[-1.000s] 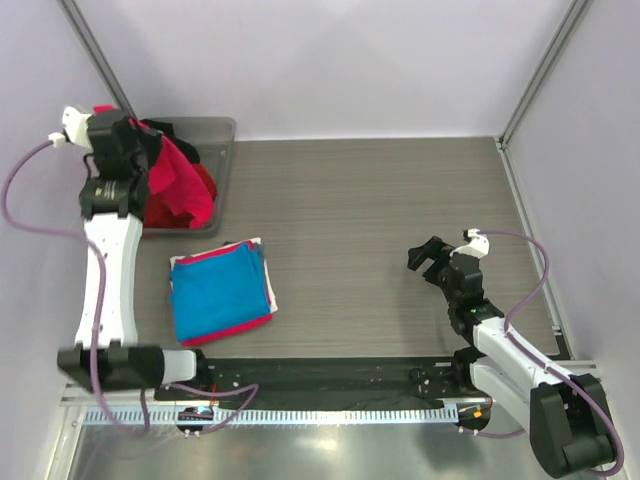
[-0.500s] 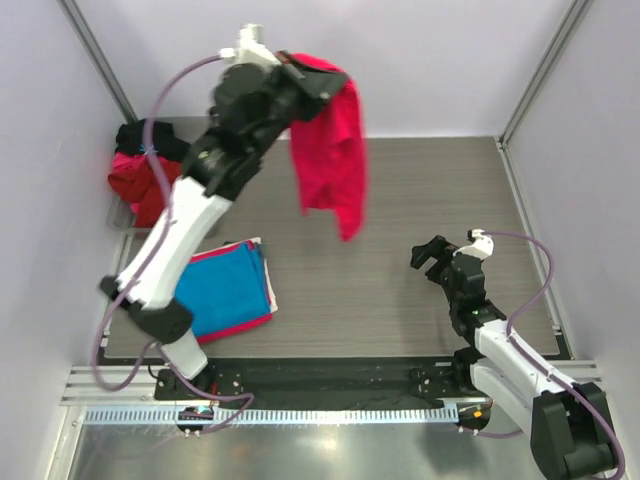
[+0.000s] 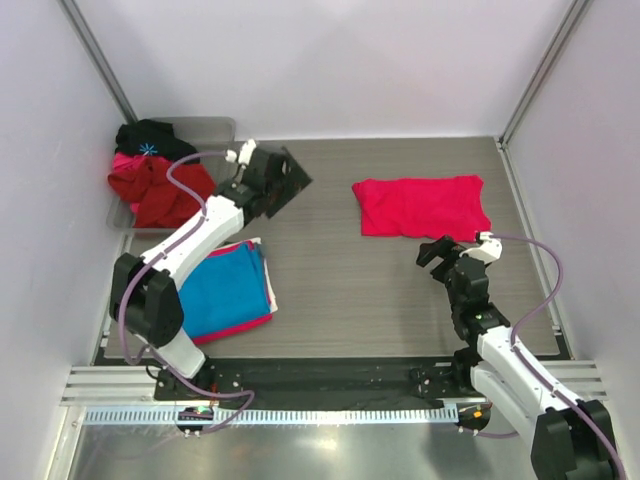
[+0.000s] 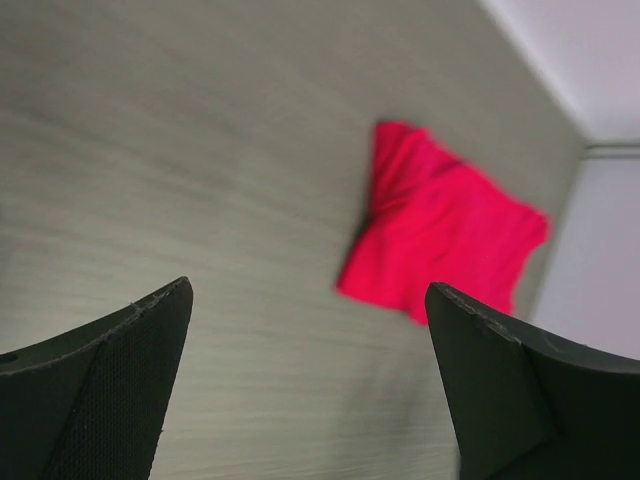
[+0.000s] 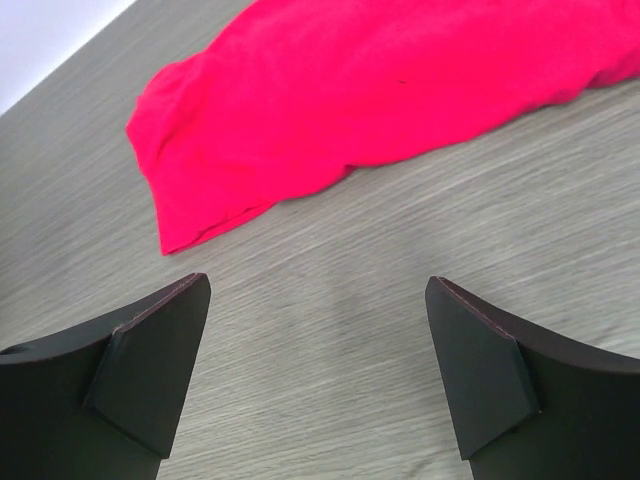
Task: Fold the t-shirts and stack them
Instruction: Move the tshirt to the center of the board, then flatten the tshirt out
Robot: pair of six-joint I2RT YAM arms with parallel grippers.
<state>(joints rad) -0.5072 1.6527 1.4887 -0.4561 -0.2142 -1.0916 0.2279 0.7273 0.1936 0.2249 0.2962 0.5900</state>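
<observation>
A bright crimson-pink t-shirt (image 3: pixel 420 206) lies unfolded and loosely spread on the table, right of centre toward the back. It also shows in the left wrist view (image 4: pixel 440 245) and the right wrist view (image 5: pixel 380 90). My left gripper (image 3: pixel 292 178) hovers open and empty well to the left of it, over bare table (image 4: pixel 310 380). My right gripper (image 3: pixel 437 250) stands open just in front of the shirt's near edge, not touching it (image 5: pixel 315 360). A folded blue t-shirt (image 3: pixel 220 290) lies front left on top of a folded pink-red one (image 3: pixel 243 324).
A grey tray (image 3: pixel 222 125) at the back left holds a heap of red and black garments (image 3: pixel 150 185). A metal rail (image 3: pixel 330 372) runs along the near edge by the arm bases. Pale walls close in the left, back and right sides.
The left arm lifted the crimson-pink t-shirt from the tray, swung it over the table and let it go. The shirt now lies at the back right; the left gripper opened and drew back left.
</observation>
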